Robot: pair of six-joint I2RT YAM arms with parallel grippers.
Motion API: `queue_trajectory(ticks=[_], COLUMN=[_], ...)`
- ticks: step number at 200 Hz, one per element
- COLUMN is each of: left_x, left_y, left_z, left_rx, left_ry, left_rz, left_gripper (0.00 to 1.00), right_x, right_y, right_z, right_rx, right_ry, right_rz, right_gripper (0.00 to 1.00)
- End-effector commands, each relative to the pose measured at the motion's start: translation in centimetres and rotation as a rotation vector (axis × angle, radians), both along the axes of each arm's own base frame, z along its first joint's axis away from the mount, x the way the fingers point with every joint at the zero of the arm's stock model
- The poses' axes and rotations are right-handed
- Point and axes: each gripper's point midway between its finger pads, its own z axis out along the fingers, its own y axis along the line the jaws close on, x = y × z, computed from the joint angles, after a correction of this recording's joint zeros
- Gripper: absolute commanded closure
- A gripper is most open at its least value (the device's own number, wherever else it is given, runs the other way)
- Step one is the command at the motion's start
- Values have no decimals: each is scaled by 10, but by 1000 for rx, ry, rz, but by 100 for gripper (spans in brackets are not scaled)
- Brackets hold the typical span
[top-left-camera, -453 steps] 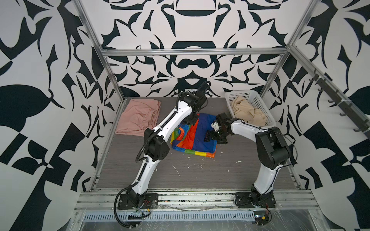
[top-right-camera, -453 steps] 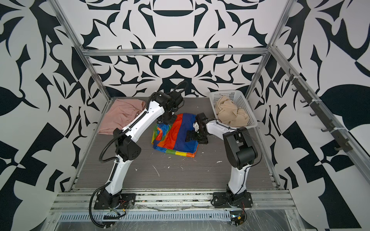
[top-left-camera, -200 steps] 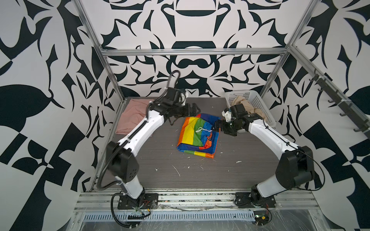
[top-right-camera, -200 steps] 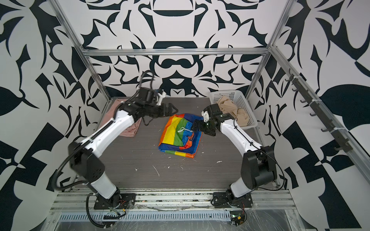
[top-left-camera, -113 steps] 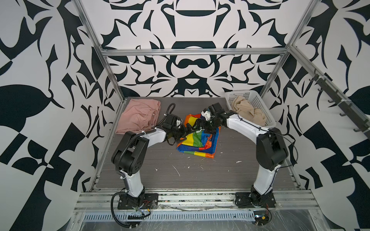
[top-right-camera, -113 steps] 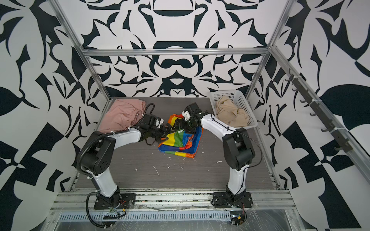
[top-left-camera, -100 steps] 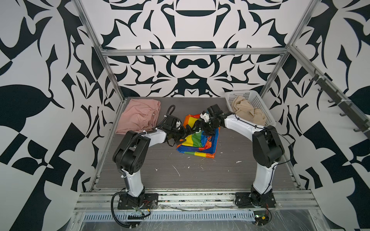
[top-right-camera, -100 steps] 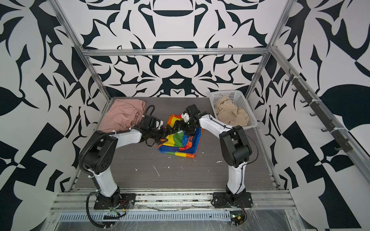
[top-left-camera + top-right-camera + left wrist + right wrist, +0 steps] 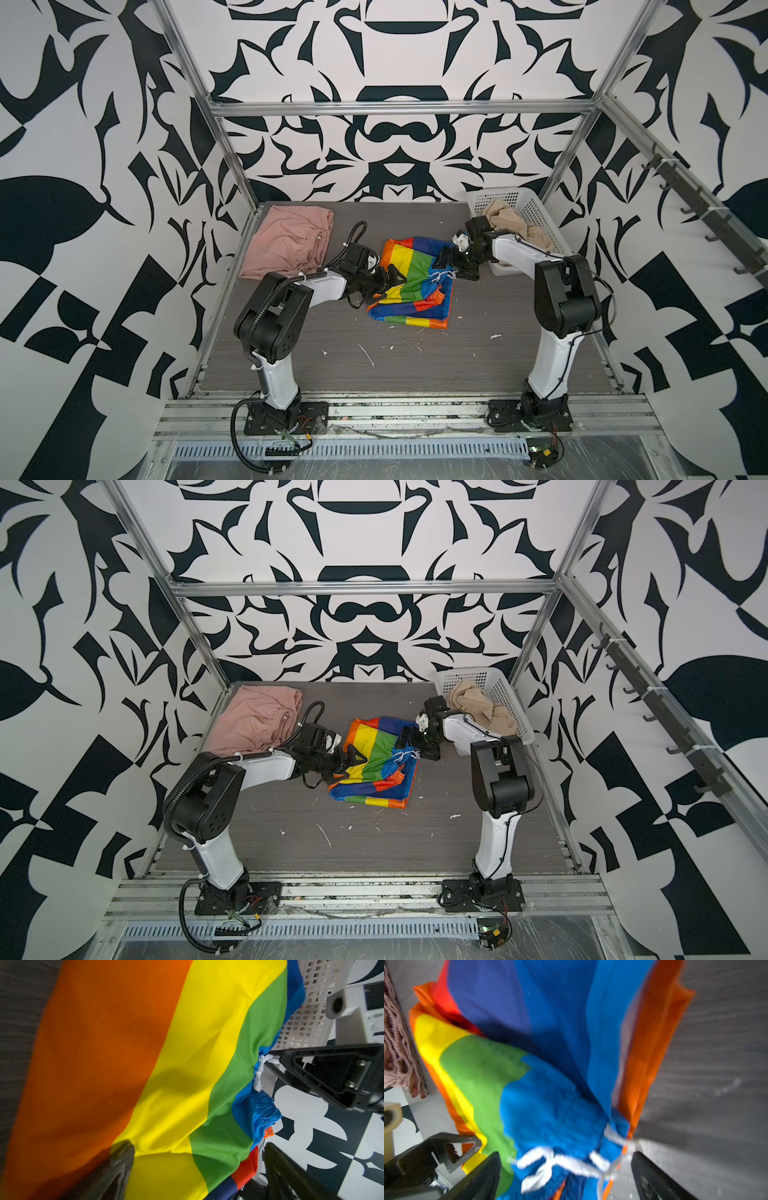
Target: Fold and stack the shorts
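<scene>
The rainbow-striped shorts (image 9: pixel 411 291) (image 9: pixel 374 771) lie folded mid-table, white drawstring (image 9: pixel 550 1163) toward the right arm. My left gripper (image 9: pixel 388 282) (image 9: pixel 351 764) sits low at their left edge, open, with yellow and green cloth filling the gap between its fingers (image 9: pixel 197 1159). At the shorts' right edge my right gripper (image 9: pixel 453 268) (image 9: pixel 415 746) is open too, its fingers either side of the blue waistband and drawstring (image 9: pixel 566 1167). The pink shorts (image 9: pixel 291 243) (image 9: pixel 257 721) lie at the back left. The beige shorts (image 9: pixel 511 222) (image 9: pixel 478 708) sit crumpled in the basket.
A white perforated basket (image 9: pixel 536 208) (image 9: pixel 498 683) stands at the back right, close behind the right arm. Small white scraps (image 9: pixel 368 355) dot the grey table in front of the shorts. Metal frame posts and patterned walls close in the table's sides and back.
A second ago the left gripper was raised over the shorts; it has come down low to the left edge, while the right was already low at the right edge. The left gripper has opened; the right stayed open.
</scene>
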Motion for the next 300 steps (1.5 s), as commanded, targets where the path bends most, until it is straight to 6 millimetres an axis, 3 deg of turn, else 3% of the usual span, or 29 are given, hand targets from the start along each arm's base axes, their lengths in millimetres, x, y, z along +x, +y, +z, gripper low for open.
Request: queue_trajectory(ticks=[1, 19, 42, 60, 80, 152, 169, 206, 231, 246, 266, 300], left_x=[8, 13, 16, 17, 13, 2, 6, 29, 52, 57, 57, 36], left_y=[-1, -2, 9, 21, 24, 23, 28, 57, 82, 70, 53, 32], left_z=[55, 92, 118, 119, 113, 57, 61, 91, 75, 71, 59, 25], left_rx=[-12, -53, -40, -1, 6, 41, 97, 435, 528, 399, 353, 266], left_ry=[-132, -208, -289, -312, -287, -173, -222, -480, -448, -394, -368, -182], left_rz=[-12, 5, 61, 96, 88, 69, 47, -27, 33, -36, -126, -258], left_gripper=[1, 1, 1, 1, 1, 1, 1, 1, 1, 1, 1, 1], right_x=[-12, -21, -34, -46, -58, -112, -112, -91, -82, -82, -83, -85], right_y=[22, 43, 77, 100, 107, 78, 77, 60, 36, 26, 17, 6], right_z=[64, 81, 86, 68, 41, -19, -7, 51, 59, 57, 54, 44], right_rx=[84, 159, 225, 242, 218, 158, 164, 144, 65, 37, 25, 22], right_ry=[-119, -139, -132, -78, -27, 78, 59, -92, -122, -119, -119, -102], right_rz=[18, 36, 80, 126, 151, 137, 152, 143, 122, 110, 89, 67], right_gripper=[0, 0, 0, 0, 0, 0, 0, 0, 0, 0, 0, 0])
